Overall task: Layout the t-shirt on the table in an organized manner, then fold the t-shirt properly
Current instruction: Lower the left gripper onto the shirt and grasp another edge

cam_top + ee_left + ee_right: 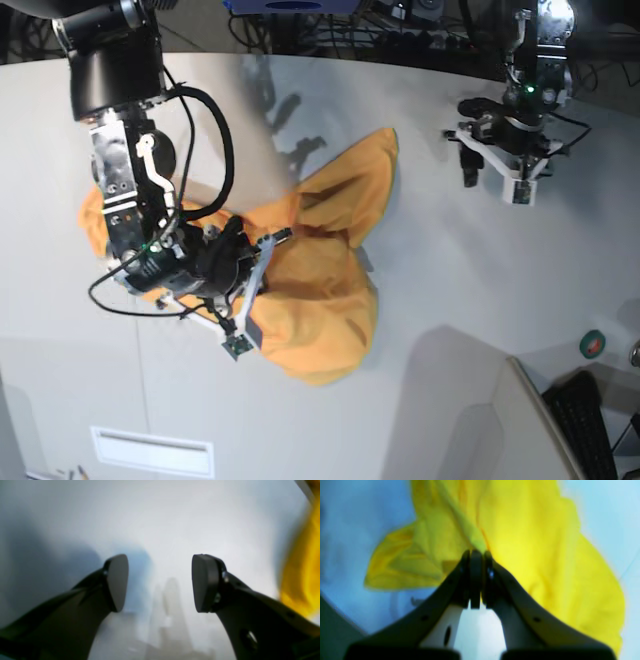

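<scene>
The light-orange t-shirt (pixel 330 290) lies crumpled on the pale table (pixel 450 320), left of centre, with one part stretching up and right and one edge showing behind the right arm at the left. My right gripper (pixel 272 240) is shut on a fold of the t-shirt (pixel 532 542); in the right wrist view the gripper (pixel 476 555) pinches cloth that bunches up from it. My left gripper (pixel 468 165) is open and empty over bare table at the far right, apart from the shirt. In the left wrist view the gripper (pixel 160 582) shows blurred shirt (pixel 302 580) at the right edge.
A small green and red roll (pixel 592 343) sits near the table's right edge. A keyboard (pixel 590 420) and a grey panel (pixel 520 410) are at the bottom right. Cables run along the far edge (pixel 400 20).
</scene>
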